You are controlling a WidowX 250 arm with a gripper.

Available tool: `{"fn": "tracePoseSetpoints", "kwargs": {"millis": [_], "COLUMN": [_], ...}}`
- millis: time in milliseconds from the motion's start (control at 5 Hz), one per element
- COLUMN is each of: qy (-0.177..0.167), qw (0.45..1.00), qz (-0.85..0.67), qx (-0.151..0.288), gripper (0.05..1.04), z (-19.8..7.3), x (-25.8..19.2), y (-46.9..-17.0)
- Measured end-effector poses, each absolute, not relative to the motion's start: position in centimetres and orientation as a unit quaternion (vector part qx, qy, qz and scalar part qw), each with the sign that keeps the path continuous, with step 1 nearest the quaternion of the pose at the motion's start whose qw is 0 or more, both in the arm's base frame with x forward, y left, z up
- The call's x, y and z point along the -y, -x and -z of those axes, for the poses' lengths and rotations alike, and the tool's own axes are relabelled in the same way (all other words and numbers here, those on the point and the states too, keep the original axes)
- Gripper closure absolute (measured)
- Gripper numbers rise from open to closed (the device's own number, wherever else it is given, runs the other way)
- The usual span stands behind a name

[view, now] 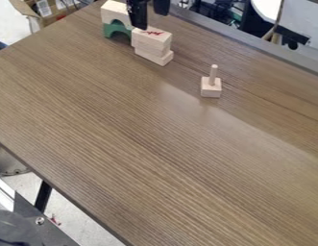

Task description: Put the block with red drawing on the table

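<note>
A grey metal part (pixel 42 230) is sitting lowest, beside the tabletop (pixel 141 144). Farther back, a pegged block (pixel 211 90) is standing; beyond it, the block with red drawing (pixel 152 35) is resting atop stacked pale wood (pixel 158 57). The gripper (pixel 151 21) is hanging above, released, while a green arch (pixel 116 30) is supporting another pale block (pixel 115 13).

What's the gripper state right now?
Gripper: open, nothing held, fingers apart right by the block with red drawing.
</note>
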State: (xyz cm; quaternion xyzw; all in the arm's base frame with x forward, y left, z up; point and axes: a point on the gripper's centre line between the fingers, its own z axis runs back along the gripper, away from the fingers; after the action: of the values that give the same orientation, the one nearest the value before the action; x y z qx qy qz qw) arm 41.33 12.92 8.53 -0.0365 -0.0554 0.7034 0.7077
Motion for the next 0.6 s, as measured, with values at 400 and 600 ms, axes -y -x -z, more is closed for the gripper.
{"fn": "tracePoseSetpoints", "kwargs": {"millis": [400,600], "qy": [0.028,0.019], "qw": [0.705,0.701], "qz": [-0.708,-0.713], "qx": [0.041,0.025], "gripper": [0.085,0.085], "z": [-7.89,-7.85], "x": [-12.73,-12.65], "y": [-41.01,-40.46]}}
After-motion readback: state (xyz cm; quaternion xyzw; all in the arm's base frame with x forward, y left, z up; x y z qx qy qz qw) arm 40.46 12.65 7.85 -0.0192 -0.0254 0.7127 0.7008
